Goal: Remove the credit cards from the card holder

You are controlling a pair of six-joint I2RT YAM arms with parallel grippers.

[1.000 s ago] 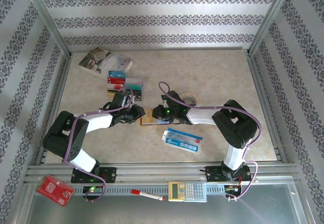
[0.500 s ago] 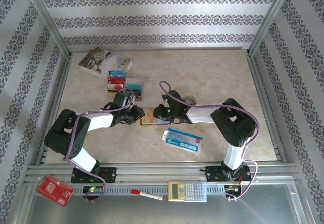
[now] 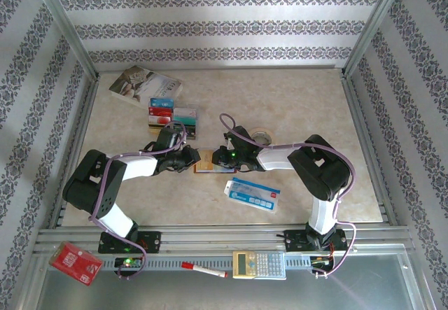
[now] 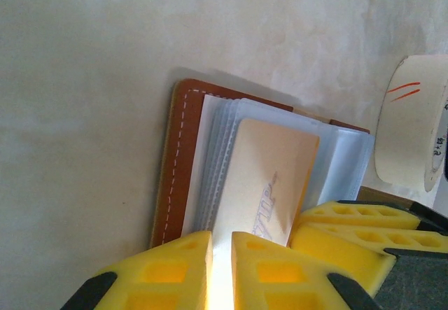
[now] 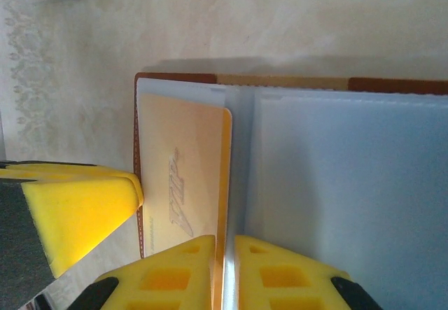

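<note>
The reddish-brown card holder (image 3: 206, 165) lies open mid-table, its leather cover (image 4: 175, 170) and grey-blue plastic sleeves (image 5: 343, 184) spread flat. A yellow-gold credit card (image 4: 269, 177) sticks partway out of a sleeve. My left gripper (image 4: 222, 268) reaches in from the left (image 3: 194, 157) and is shut on that card's near end. My right gripper (image 5: 224, 275) comes from the right (image 3: 217, 157) and is part open over the sleeve edge right beside the card (image 5: 185, 177). Several small coloured items sit in a clear tray behind the left arm.
A tape roll (image 3: 260, 136) sits just behind the right gripper. A paperback book (image 3: 145, 83) lies at the back left and a blue-and-white packet (image 3: 253, 194) in front of the holder. On the near rail are a red packet (image 3: 75, 262), pen (image 3: 204, 269) and calculator (image 3: 259, 264).
The left gripper's fingers have closed a little tighter on the card. Both arms stay almost where they were at the holder.
</note>
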